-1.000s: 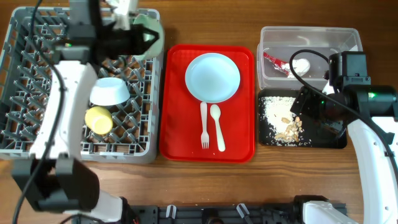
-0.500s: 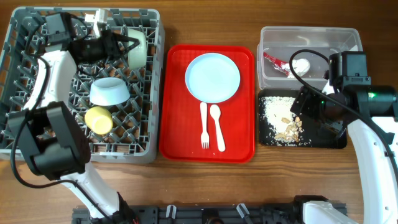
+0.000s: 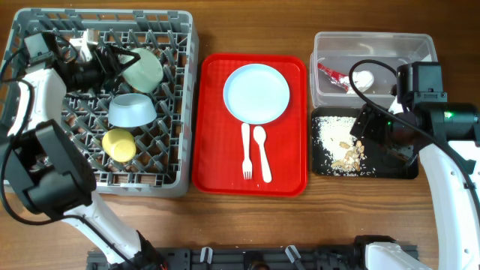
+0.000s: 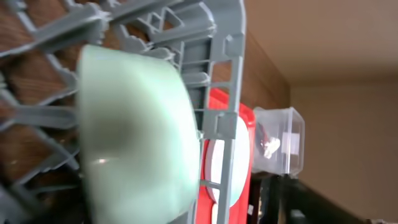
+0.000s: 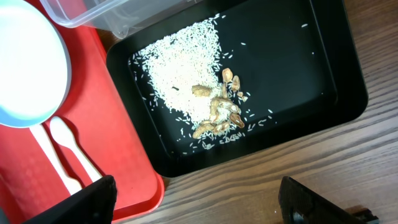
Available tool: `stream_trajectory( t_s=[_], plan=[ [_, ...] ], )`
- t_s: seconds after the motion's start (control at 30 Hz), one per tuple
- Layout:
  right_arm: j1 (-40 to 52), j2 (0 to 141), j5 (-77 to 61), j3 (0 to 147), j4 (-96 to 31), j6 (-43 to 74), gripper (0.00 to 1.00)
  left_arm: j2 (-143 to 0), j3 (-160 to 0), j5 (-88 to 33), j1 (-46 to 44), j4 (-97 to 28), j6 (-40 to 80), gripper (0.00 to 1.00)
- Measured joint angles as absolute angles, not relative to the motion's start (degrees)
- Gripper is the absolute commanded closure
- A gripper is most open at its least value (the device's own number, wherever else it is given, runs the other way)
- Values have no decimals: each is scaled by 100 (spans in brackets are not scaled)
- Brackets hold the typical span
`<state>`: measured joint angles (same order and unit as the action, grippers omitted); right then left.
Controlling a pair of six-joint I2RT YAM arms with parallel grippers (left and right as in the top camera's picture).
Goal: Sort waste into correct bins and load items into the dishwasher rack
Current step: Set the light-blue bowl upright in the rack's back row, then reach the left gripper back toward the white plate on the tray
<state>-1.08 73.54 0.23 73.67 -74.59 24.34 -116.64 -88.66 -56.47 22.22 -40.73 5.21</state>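
Observation:
A mint-green bowl [image 3: 143, 69] [image 4: 137, 130] leans on its side among the pegs at the back of the grey dishwasher rack [image 3: 184, 112]. My left gripper [image 3: 120, 61] sits just left of it, open, fingers spread beside the rim. A light blue bowl [image 3: 131, 110] lies upside down and a yellow cup [image 3: 118, 142] stands in the rack. The pale blue plate [image 3: 256, 92], fork [image 3: 246, 150] and spoon [image 3: 262, 154] lie on the red tray [image 3: 214, 165]. My right gripper [image 5: 199, 205] hangs open over the black tray, holding nothing.
The clear tub [image 3: 409, 45] at back right holds a red wrapper [image 3: 328, 73] and a white scrap [image 3: 364, 76]. Rice crumbs [image 5: 186, 74] and brown bits [image 5: 217, 112] lie in the black tray. Bare wood table [image 5: 280, 155] runs along the front.
My left gripper has opened and let go of the mint bowl, drawing back to the left. The bowl now rests tilted in the rack. The right arm has not moved.

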Motion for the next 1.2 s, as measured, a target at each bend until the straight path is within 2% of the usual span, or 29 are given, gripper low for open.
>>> stream_trajectory(
  t_s=[0.23, 0.37, 0.5, 0.67, 0.8, 1.0, 1.2],
  plan=[
    [-108, 7354, 23, 7367, -7465, 2414, 16, -11459, -8866, -5441, 2504, -4119, 530, 0],
    [-108, 7354, 23, 7367, -7465, 2370, 16, -10654, -8866, -5146, 2589, -4340, 526, 0],
    [-108, 7354, 23, 7367, -7505, 2346, 11, -9703, -8871, -4571, 2401, -5035, 679, 0],
    [-108, 7354, 21, 7367, -7524, 2305, 10, -9063, -8877, -3070, 1341, -6296, 1586, 0],
    [-108, 7354, 21, 7367, -7535, 2303, 9, -9015, -8875, -1772, -213, -6971, 2460, 0],
    [-108, 7354, 16, 7367, -7544, 2300, 9, -9021, -8545, -301, -2460, -6674, 3979, 0],
    [-108, 7354, 8, 7367, -7572, 2300, 9, -9351, -7859, 191, -3599, -5979, 4698, 0]
  ],
)
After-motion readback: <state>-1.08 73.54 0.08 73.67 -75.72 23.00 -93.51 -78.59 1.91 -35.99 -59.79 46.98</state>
